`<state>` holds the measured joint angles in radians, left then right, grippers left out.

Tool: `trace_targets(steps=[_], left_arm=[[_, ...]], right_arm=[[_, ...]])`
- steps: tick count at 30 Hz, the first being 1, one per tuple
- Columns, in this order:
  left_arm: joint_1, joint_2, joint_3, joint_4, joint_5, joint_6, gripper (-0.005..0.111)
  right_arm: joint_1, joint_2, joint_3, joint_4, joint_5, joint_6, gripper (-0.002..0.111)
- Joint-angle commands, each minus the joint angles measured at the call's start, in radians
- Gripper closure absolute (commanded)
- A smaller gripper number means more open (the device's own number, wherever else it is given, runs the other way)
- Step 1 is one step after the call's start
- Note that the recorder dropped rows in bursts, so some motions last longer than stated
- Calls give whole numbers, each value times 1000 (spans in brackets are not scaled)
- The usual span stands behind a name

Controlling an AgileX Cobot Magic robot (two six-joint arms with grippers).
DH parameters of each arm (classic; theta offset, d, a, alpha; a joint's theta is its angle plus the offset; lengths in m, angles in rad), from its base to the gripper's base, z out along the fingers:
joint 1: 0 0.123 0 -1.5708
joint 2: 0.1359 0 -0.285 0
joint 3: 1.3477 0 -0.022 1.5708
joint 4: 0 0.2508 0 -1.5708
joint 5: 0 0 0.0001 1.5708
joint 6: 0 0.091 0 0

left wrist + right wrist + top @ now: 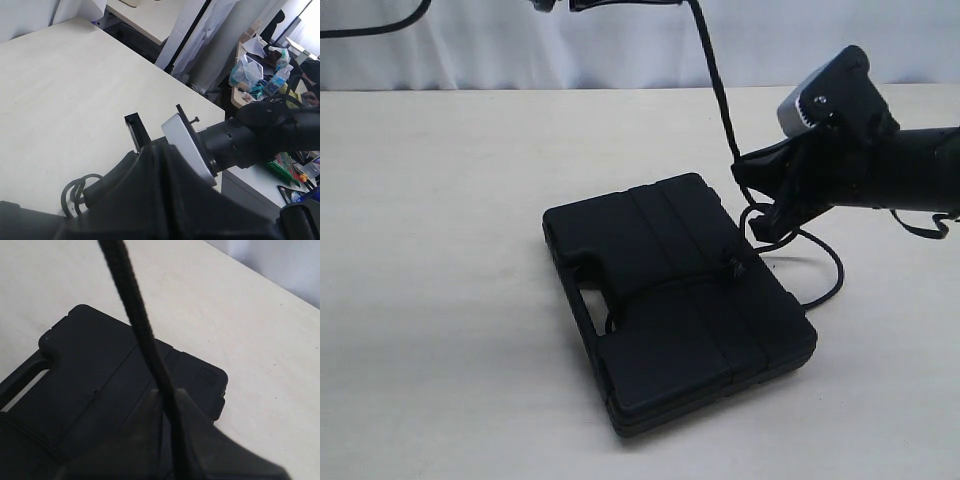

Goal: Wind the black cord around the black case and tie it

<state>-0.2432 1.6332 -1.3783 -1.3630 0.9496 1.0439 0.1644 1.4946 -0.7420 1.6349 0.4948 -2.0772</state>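
Item 1: flat rectangular matte black plastic case [665,355] with rounded corners and ribbed panels. It lies flat near the middle of the pale wooden desk [440,200], its cut-out handle slot [588,297] on the left edge.

Item 2: long thin black braided cord [720,100]. One turn crosses the case's top from the handle slot to a small knot [732,266] near the right edge. Slack curls on the desk just beside the case, and the rest rises steeply to the upper edge of the exterior view.

Item 3: right hand [169,402], well above the desk beside the case's right edge, fingers [192,412] closed on the cord.

Item 4: left hand [560,5], cropped at the upper edge; it is closed.
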Motion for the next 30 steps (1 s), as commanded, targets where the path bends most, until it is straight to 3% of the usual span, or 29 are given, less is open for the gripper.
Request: trace_targets(steps=[1,6,13,16,20,23,30], left_arm=[[-3,-10,-8,6,10,1,107],[-3,-10,-8,198,-52,-77,101],[-3,-10,-8,447,-23,-209,60],[-3,-10,-8,715,9,-345,54],[-3,-6,55,1046,29,-665,54],[-3,9,144,1072,18,-764,54],[-3,66,337,949,-115,-825,54]], right_arm=[[2,-11,-2,1,9,29,104],[0,-94,-2,56,-32,36,104],[0,-159,-39,80,-160,112,104],[0,-159,-80,76,-200,181,104],[0,-159,-142,76,-237,198,104],[0,-159,-178,76,-310,244,104],[0,-159,-182,76,-382,283,104]])
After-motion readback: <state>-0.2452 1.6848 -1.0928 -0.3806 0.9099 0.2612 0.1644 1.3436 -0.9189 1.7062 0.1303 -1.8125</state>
